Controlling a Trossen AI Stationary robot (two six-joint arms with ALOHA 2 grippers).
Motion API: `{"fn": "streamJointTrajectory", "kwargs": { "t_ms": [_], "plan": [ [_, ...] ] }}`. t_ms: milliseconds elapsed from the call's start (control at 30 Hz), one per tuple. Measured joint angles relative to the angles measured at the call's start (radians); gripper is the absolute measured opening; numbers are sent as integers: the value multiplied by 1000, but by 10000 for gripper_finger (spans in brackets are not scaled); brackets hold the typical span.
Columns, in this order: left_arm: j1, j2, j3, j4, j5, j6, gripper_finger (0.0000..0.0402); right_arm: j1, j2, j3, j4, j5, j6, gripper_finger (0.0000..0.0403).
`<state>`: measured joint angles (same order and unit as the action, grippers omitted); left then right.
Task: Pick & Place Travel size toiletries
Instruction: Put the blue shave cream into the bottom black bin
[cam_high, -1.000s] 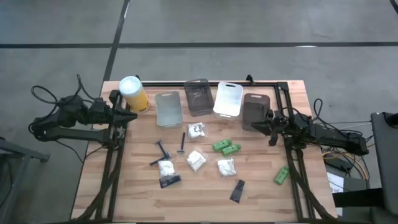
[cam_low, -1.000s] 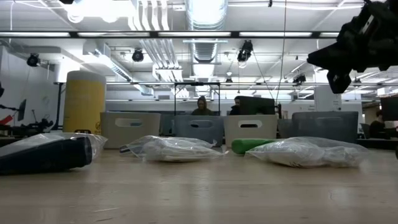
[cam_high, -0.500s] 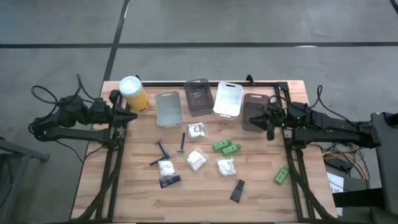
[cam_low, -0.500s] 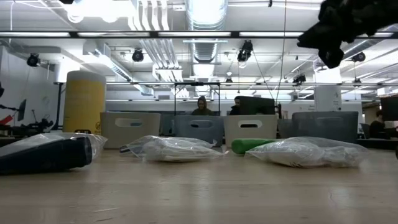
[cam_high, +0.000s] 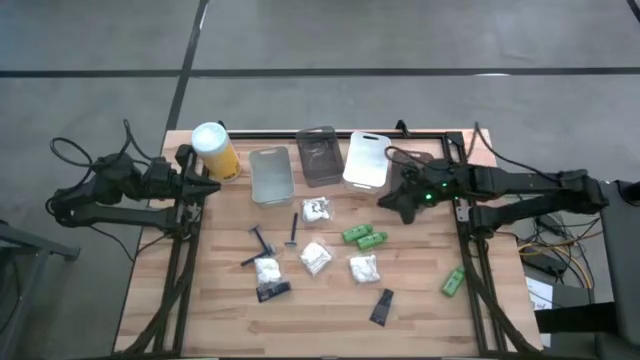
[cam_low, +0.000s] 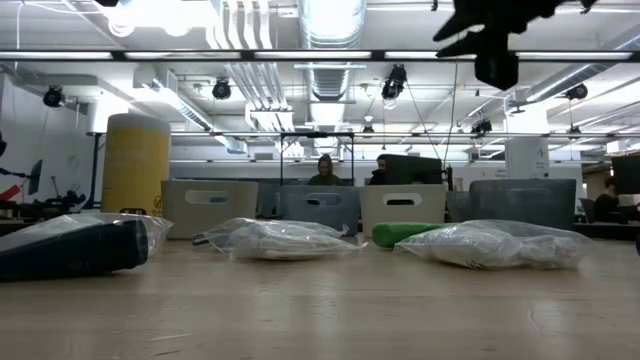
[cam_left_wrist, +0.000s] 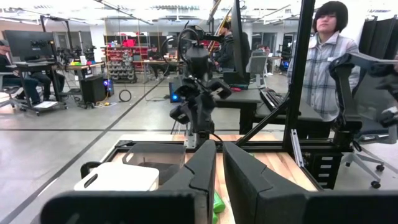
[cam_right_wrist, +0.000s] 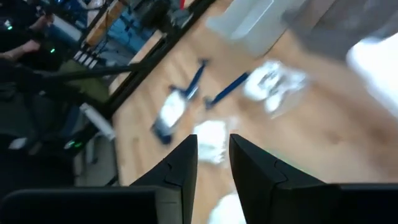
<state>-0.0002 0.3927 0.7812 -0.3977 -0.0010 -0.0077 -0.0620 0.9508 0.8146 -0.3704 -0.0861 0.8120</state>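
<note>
The travel size toiletries lie loose on the wooden table (cam_high: 420, 320). There are white packets (cam_high: 315, 257), green tubes (cam_high: 365, 237), dark blue razors (cam_high: 262, 240) and black sachets (cam_high: 381, 307). My right gripper (cam_high: 392, 208) hangs in the air above the table's far right part, beside the green tubes. It slants down, and a narrow gap shows between its fingers (cam_right_wrist: 213, 162), with nothing in it. My left gripper (cam_high: 210, 187) waits level at the table's far left edge, shut and empty (cam_left_wrist: 219, 168).
Several small bins stand in a row along the far edge: a clear one (cam_high: 271, 175), a grey one (cam_high: 320, 155), a white one (cam_high: 367, 158) and a dark one partly under my right arm. A yellow canister (cam_high: 215, 150) stands far left. A person (cam_left_wrist: 333, 56) stands beyond the table.
My right gripper has risen and swung from the table's right edge toward the left, out over the table past the dark bin. It has rolled and now tips downward. The toiletries have kept their places.
</note>
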Motion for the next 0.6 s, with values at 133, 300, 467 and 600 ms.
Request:
{"fn": "streamJointTrajectory", "kwargs": {
  "t_ms": [133, 300, 467, 600],
  "plan": [
    [0, 0, 0, 0, 0, 0, 35, 49, 108, 69, -1, -130, 79, 98],
    [0, 0, 0, 0, 0, 0, 35, 117, 229, 135, -1, -304, 183, 105],
    [0, 0, 0, 0, 0, 0, 35, 184, 315, 176, -47, -385, 356, 100],
    [0, 0, 0, 0, 0, 0, 35, 240, 349, 178, -75, -413, 524, 89]
  ]
}}
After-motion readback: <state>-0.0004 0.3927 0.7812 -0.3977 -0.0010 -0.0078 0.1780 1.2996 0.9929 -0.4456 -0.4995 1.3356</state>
